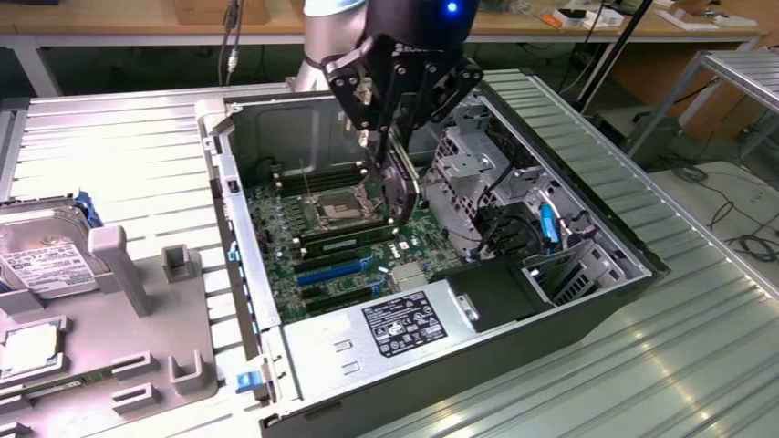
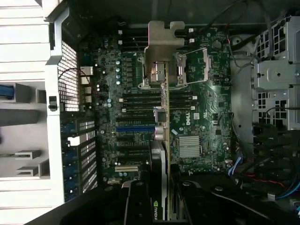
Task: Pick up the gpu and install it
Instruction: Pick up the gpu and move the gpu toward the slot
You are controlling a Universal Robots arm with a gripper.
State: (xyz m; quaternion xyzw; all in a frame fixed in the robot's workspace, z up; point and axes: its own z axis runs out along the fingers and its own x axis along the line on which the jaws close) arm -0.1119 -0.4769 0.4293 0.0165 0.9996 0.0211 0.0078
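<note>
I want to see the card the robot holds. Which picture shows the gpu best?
The wrist view: the gpu lies edge-on over the motherboard, its silvery bracket clear. The exterior view shows it as a thin dark sliver in the gripper.

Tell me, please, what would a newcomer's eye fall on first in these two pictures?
First, the black gripper, shut on a thin dark expansion card with a silvery metal bracket, held on edge over the green motherboard inside the open grey metal computer case. Next, at the exterior view's left, a silver hard drive with a white label.
</note>
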